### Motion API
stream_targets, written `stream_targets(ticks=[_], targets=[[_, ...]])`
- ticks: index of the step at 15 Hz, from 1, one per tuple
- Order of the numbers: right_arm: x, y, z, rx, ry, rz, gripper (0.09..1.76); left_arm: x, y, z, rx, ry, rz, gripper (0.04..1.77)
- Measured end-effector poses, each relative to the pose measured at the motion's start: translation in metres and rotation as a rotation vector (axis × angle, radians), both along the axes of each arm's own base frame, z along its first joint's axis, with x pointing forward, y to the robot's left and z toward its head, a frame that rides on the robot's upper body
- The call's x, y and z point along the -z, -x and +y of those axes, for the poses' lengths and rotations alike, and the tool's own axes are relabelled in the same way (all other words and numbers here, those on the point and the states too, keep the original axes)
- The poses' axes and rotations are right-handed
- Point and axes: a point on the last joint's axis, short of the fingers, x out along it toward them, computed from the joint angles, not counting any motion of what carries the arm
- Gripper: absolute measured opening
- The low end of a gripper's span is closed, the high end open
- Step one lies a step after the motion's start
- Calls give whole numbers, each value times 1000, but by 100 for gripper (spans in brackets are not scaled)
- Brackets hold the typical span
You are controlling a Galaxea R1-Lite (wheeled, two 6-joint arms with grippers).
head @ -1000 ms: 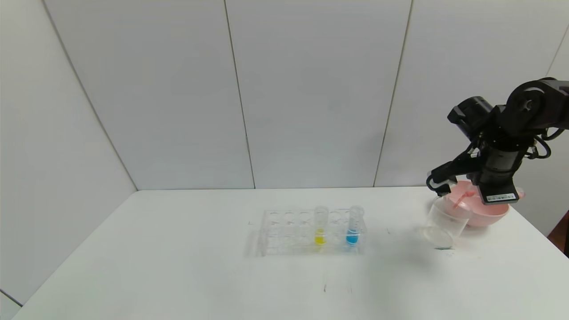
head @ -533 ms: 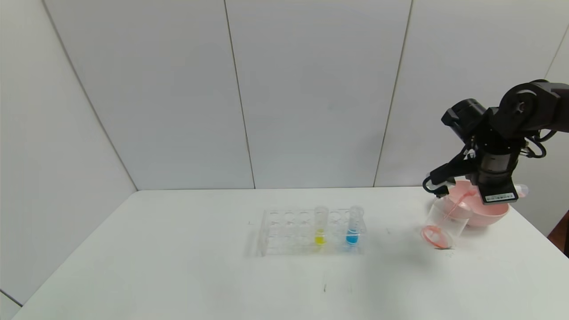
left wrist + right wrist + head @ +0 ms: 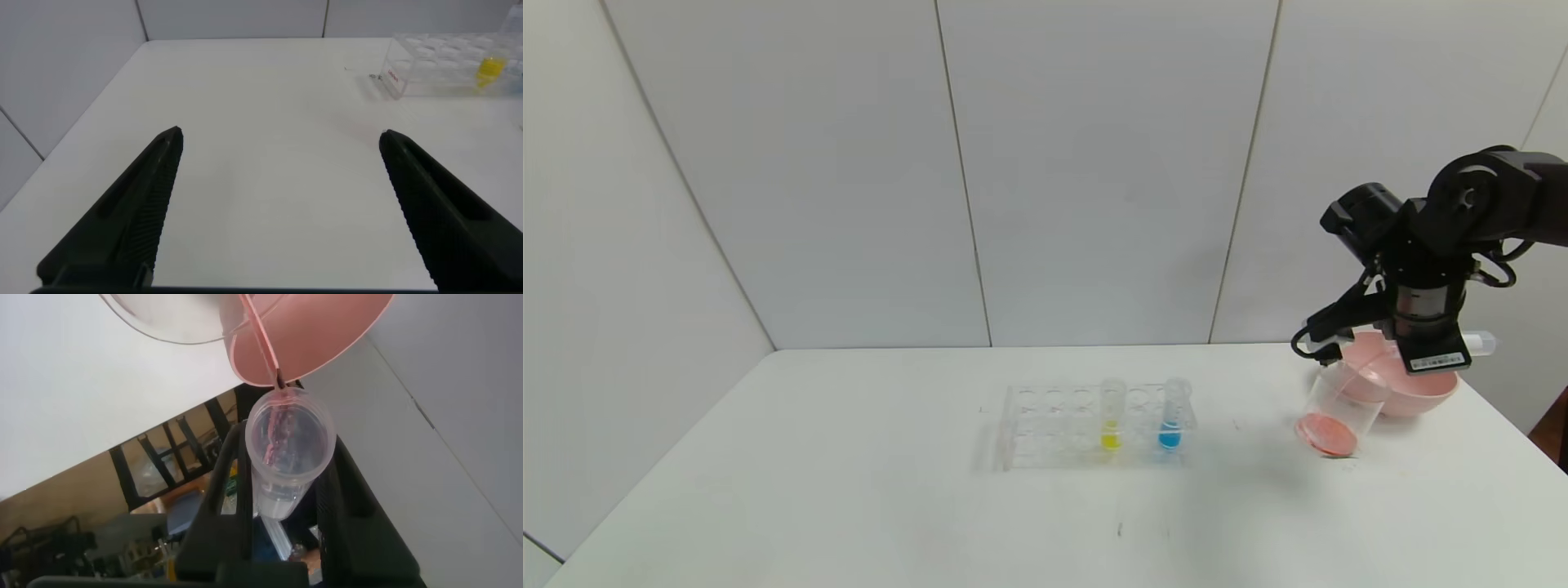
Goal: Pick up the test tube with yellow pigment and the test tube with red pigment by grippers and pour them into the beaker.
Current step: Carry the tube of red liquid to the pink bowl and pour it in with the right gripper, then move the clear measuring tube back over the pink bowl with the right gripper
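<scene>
My right gripper (image 3: 1413,347) is shut on the test tube with red pigment (image 3: 1478,342) and holds it tipped over the beaker (image 3: 1342,402). In the right wrist view the tube (image 3: 288,449) sits between the jaws, and a thin red stream leaves its mouth. Red liquid covers the beaker's bottom (image 3: 1327,434). The test tube with yellow pigment (image 3: 1111,415) stands upright in the clear rack (image 3: 1054,429). My left gripper (image 3: 282,137) is open and empty over bare table, far from the rack (image 3: 441,65), and is out of the head view.
A blue-liquid tube (image 3: 1172,415) stands in the rack two holes right of the yellow one. A pink bowl (image 3: 1429,394) sits right behind the beaker near the table's right edge. White walls close the back and left.
The red liquid ran from the tube into the beaker and now covers its bottom. My right wrist rose a little and turned slightly. The rack and left arm have not moved.
</scene>
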Motion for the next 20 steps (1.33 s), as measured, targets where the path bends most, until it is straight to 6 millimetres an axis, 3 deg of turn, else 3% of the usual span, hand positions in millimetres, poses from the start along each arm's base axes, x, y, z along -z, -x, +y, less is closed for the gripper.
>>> stream_targets(ticks=[16,20], targets=[[-7,5,7,1,22,-30,51,0,0,0,0,0,0,172],[-15,12,-4,-46,-200,3,51,0,0,0,0,0,0,172]])
